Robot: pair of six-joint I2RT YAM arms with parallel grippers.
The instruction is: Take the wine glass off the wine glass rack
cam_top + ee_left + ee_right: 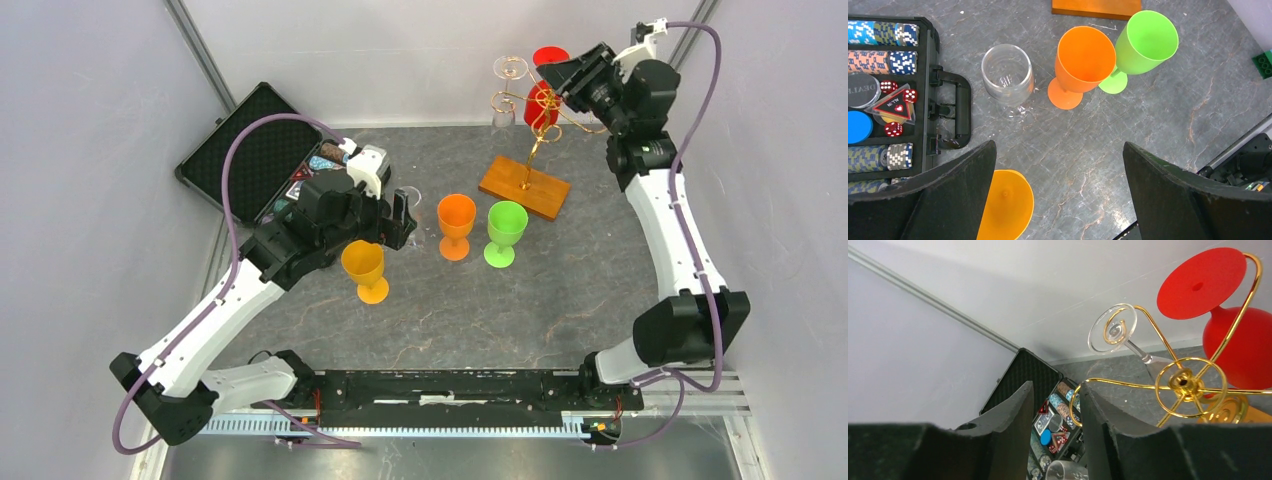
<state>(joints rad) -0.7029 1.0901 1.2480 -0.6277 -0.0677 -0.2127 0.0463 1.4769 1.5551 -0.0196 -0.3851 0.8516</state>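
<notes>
The wine glass rack (527, 140) is gold wire on a wooden base (524, 187) at the back of the table. A red wine glass (541, 105) and a clear wine glass (508, 72) hang upside down from its arms. In the right wrist view the red wine glass (1233, 340) hangs at the right and the clear one's foot (1112, 328) sits in a spiral. My right gripper (560, 78) is at the rack's top; its jaws (1055, 390) stand a little apart with nothing between, an empty wire curl (1073, 402) beside one finger. My left gripper (1059, 150) is wide open over the table.
A yellow-orange goblet (1005, 205) stands beside the left gripper's left finger. An orange goblet (456, 225), a green goblet (505, 232) and a clear glass (1008, 75) stand mid-table. An open black poker-chip case (262, 150) lies at the back left.
</notes>
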